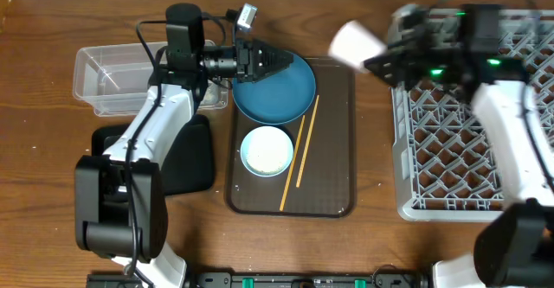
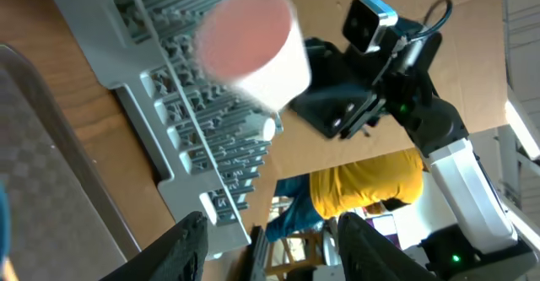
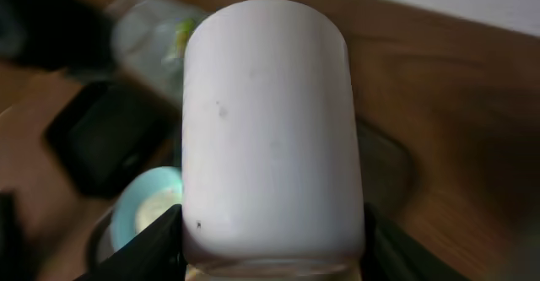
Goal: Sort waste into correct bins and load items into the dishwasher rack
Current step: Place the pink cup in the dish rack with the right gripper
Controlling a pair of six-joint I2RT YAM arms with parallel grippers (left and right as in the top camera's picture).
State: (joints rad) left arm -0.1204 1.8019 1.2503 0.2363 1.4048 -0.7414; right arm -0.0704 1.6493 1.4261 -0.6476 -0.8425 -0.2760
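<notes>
Cup [image 1: 357, 41] hung tilted just left of the rack [image 1: 402, 150] overhead, clamped in the right tool [image 1: 374, 56], whose arm reached across the rack; the left tool [image 1: 279, 60] sat well left, half open, empty. Left wrist: cup near the rack's wall. Right wrist: fingers [image 3: 148, 247] held one end only, so a swing might slip it.

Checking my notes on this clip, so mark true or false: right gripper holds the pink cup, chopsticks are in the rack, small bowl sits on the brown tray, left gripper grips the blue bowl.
Right gripper holds the pink cup: true.
Chopsticks are in the rack: false, they lie on the brown tray, outside the rack.
Small bowl sits on the brown tray: true.
Left gripper grips the blue bowl: false, it is open and empty over the bowl's rim.
</notes>
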